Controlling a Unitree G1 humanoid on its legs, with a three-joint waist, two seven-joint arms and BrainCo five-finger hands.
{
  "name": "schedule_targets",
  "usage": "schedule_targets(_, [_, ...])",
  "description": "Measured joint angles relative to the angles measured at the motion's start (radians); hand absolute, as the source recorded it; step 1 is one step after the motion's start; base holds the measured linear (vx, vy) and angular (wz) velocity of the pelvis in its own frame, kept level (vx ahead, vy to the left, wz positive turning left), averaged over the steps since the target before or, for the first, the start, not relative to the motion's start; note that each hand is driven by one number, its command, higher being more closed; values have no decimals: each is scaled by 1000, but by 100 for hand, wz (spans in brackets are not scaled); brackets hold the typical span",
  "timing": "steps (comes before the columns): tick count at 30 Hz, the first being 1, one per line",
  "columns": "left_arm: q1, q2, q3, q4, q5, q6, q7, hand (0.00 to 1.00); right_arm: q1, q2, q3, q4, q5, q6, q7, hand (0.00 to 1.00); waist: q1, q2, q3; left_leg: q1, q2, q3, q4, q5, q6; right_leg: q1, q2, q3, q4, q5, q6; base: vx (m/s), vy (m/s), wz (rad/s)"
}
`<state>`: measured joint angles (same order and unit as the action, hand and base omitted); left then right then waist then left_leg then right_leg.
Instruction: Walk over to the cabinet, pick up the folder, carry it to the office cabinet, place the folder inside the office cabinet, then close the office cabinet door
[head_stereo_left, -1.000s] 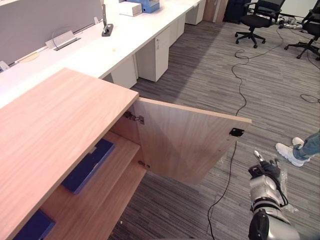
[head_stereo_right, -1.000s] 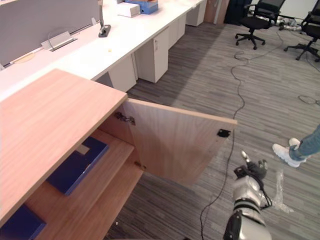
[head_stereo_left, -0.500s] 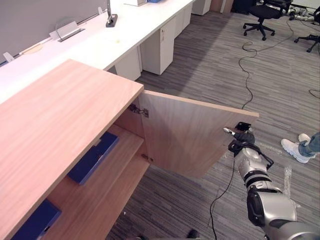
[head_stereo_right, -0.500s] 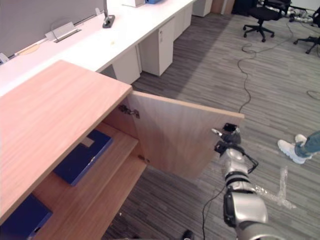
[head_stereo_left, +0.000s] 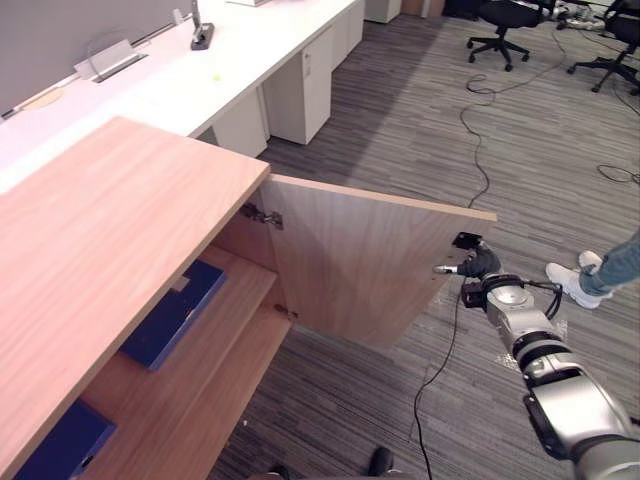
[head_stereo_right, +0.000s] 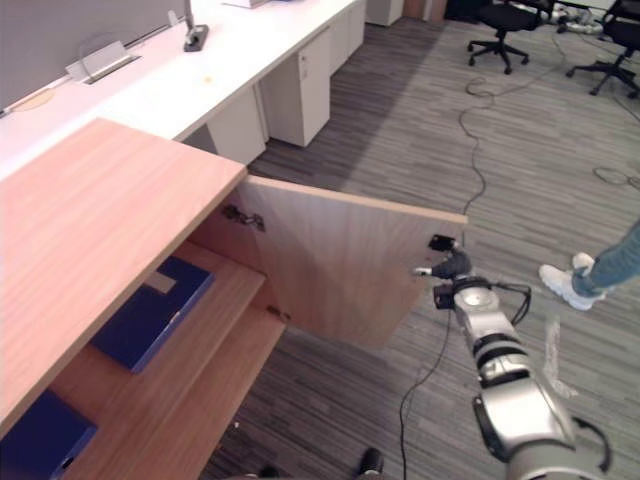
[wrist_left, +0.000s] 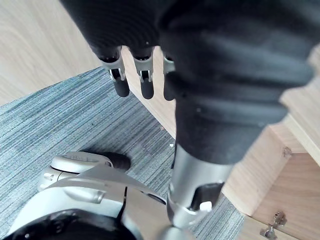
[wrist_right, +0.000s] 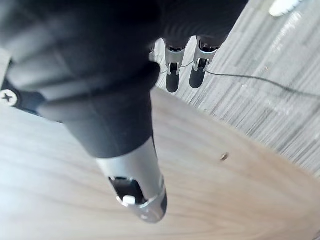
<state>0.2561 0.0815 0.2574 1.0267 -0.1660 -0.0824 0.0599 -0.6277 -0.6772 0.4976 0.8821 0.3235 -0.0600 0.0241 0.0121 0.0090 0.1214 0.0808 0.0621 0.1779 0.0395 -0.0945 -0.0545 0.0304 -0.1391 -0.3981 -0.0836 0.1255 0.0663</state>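
Observation:
The wooden office cabinet (head_stereo_left: 110, 240) stands at the left with its door (head_stereo_left: 370, 270) swung wide open. A blue folder (head_stereo_left: 175, 312) lies flat on the upper shelf, and another blue folder (head_stereo_left: 60, 450) lies on the same shelf. My right hand (head_stereo_left: 480, 265) is at the door's free edge, beside the small black catch (head_stereo_left: 467, 240). Its fingers (wrist_right: 172, 75) are straight and its thumb (wrist_right: 135, 185) reaches over the door's inner face, holding nothing. My left hand (wrist_left: 146, 82) hangs with relaxed fingers beside the cabinet, empty.
A long white desk (head_stereo_left: 200, 80) with drawer units runs behind the cabinet. A person's leg and white shoe (head_stereo_left: 570, 283) stand on the carpet to the right of the door. Cables (head_stereo_left: 480, 140) trail over the floor, and office chairs (head_stereo_left: 500, 20) stand at the back.
My right hand has moved across to the door's free edge by the black catch. The camera has shifted a little. The door and folders stay put.

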Motion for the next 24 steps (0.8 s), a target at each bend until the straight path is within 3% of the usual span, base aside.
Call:
schedule_targets(1, [0,2,1,1,1,0,-2,0,5,-40,59,-36,-10,1,22,0,-4,-1,1,-3,2,3,0,0,0,-5,2,5,0,0,0,-32,-30,-22])
schedule_targets(2, [0,8,1,0,13,-2,-9,0,23,-139,198,-137,-38,12,104,0,-15,-2,1,-8,8,10,0,1,-2,-14,9,13,0,1,0,-17,-35,-16])
schedule_targets(3, [0,13,1,0,18,-2,-13,0,36,-174,249,-179,-50,17,139,0,-16,-4,1,-8,12,11,0,1,-3,-15,13,15,0,1,0,-12,-60,-18])
schedule_targets(5, [-5,29,1,0,29,-4,-33,0,103,-254,381,-337,-81,36,308,0,-17,-13,0,-5,33,10,-1,1,-9,-17,35,21,0,-1,-2,3,-81,-13])
schedule_targets(6, [-6,33,1,0,35,-4,-37,0,120,-260,397,-383,-82,36,347,0,-18,-16,-1,-4,37,10,-1,1,-10,-17,39,21,0,-2,-5,2,-84,-8])
schedule_targets(7, [-11,41,2,0,43,-4,-49,0,149,-260,426,-477,-81,36,452,0,-17,-20,-2,-4,46,7,-1,3,-14,-18,48,23,0,-4,-7,-5,-60,-4])
schedule_targets(8, [-13,41,2,0,45,-5,-51,0,155,-260,434,-492,-79,36,472,0,-17,-21,-3,-4,48,6,-1,4,-15,-17,49,23,0,-4,-8,-15,-64,1])
schedule_targets(10, [-32,40,5,-1,62,-10,-52,0,214,-203,478,-586,-67,27,581,0,-2,-27,-8,-9,52,1,-1,10,-24,-25,53,23,0,-6,-10,-35,-40,5])
schedule_targets(14, [-40,38,21,-1,83,-13,-42,0,274,-99,489,-611,-64,16,613,0,27,-37,-15,-17,48,0,-1,17,-27,-33,50,26,0,-2,-16,-56,0,0])
schedule_targets(19, [-39,40,40,-3,91,-13,-9,0,272,-8,488,-572,-75,-6,560,0,47,-83,-44,-28,48,3,-1,26,-28,-47,50,33,-1,6,-26,-54,10,-3])
schedule_targets(24, [-55,41,41,-3,92,-15,-8,0,273,84,548,-556,-92,-9,542,0,60,-89,-44,-29,47,3,-1,27,-28,-47,50,36,-2,9,-29,-23,12,-1])
